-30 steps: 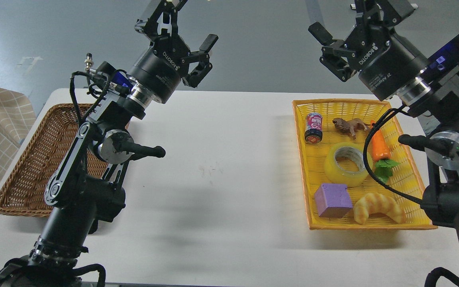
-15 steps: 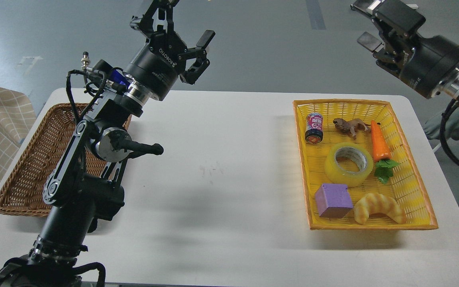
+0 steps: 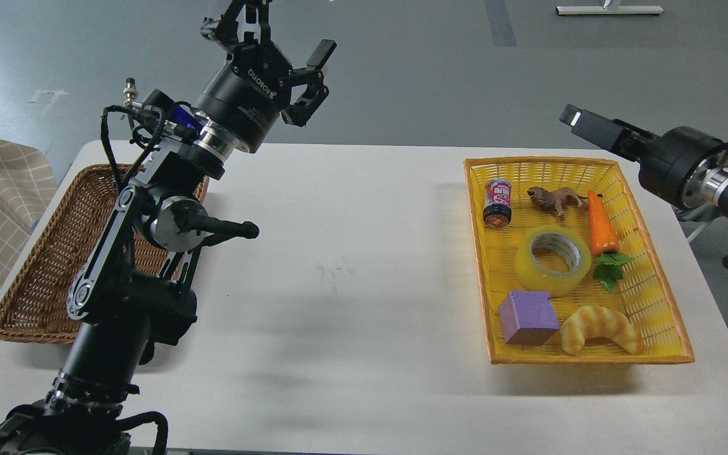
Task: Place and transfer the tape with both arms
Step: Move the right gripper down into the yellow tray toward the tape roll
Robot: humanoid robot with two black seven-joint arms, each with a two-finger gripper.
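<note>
The tape point(image 3: 552, 260), a yellowish translucent roll with a grey-white core, lies flat in the middle of the yellow basket point(image 3: 476, 253) on the right of the white table. My left gripper point(image 3: 277, 35) is open and empty, raised high above the table's far left edge, far from the tape. My right gripper point(image 3: 582, 123) is off the table's far right corner, above and right of the basket, pointing left. It shows edge-on as one dark bar, so I cannot tell its fingers apart. Nothing is held in it.
The yellow basket also holds a drink can point(image 3: 497, 202), a brown toy animal point(image 3: 553, 199), a carrot point(image 3: 601, 224), a purple cube point(image 3: 528, 317) and a croissant point(image 3: 601, 328). A brown wicker basket point(image 3: 35, 253) sits at the left, partly behind my left arm.
My right arm has swung out to the right and down, away from above the yellow basket. My left gripper has shifted slightly up and left. The tape has not moved.
</note>
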